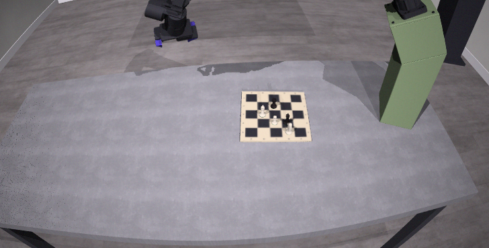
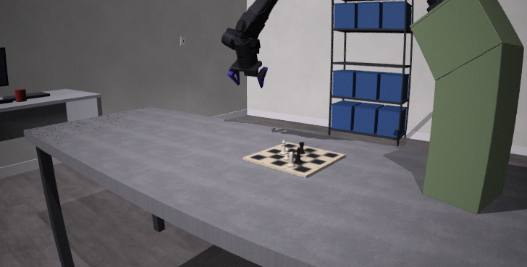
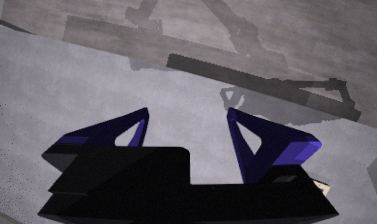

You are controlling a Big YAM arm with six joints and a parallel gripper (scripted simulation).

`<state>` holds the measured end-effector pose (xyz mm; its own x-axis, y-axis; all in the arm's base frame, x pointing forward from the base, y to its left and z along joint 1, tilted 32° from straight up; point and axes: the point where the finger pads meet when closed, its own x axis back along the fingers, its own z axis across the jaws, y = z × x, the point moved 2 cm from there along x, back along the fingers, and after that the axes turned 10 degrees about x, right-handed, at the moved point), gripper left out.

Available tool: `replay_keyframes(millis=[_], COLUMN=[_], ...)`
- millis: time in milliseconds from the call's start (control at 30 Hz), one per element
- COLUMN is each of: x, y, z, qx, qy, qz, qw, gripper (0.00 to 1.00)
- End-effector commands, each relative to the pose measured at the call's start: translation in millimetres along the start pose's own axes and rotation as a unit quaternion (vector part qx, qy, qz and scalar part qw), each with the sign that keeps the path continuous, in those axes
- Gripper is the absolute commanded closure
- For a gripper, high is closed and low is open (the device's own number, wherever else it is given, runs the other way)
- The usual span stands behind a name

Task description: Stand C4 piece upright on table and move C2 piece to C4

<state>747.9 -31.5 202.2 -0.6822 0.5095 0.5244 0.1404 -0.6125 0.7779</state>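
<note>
A small chessboard (image 1: 243,115) (image 2: 251,158) lies on the grey table (image 1: 136,150) (image 2: 147,143), right of centre. Several small pieces stand on it: a black one (image 1: 273,103) (image 2: 302,147) at the back, a white one (image 1: 262,111) (image 2: 283,146) to the left, a white one (image 1: 274,120) in the middle, and a black one (image 1: 287,118) (image 2: 297,155) close behind a white one (image 1: 289,128) (image 2: 290,158) to the right. The edge letters are too small to read. My gripper (image 1: 174,37) (image 2: 248,80) (image 3: 188,111) is open and empty. It hangs high above the table's far side, well away from the board.
The arm's tall green pedestal (image 1: 410,74) (image 2: 468,117) stands on the table right of the board. A black shelf with blue boxes (image 2: 368,66) stands behind the table. A desk with a red cup (image 2: 20,95) is off to the left.
</note>
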Motion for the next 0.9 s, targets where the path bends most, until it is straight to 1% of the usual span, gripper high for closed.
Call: replay_keyframes(millis=[0, 533, 567, 600, 633, 667, 733, 767, 833, 867], x=[4.6, 4.6, 12.3, 14.3, 25.6, 27.5, 32.5, 36.4, 47.3, 47.3], y=[6, 6, 21, 13, 16, 12, -7, -20, -55, -55], z=[4, 4, 14, 10, 17, 17, 12, 8, -3, -3], qx=[-0.003, -0.003, -0.014, -0.015, -0.022, -0.028, -0.045, -0.057, -0.089, -0.089], qy=[0.005, 0.005, 0.015, 0.014, 0.026, 0.029, 0.032, 0.035, 0.038, 0.038], qz=[-0.004, -0.004, -0.013, -0.009, -0.01, -0.007, 0.008, 0.02, 0.05, 0.05], qw=[1.0, 1.0, 1.0, 1.0, 0.999, 0.999, 0.998, 0.998, 0.994, 0.994], gripper=[0.0, 0.0, 0.0, 0.0, 0.0, 0.0, 0.0, 0.0, 0.0, 0.0])
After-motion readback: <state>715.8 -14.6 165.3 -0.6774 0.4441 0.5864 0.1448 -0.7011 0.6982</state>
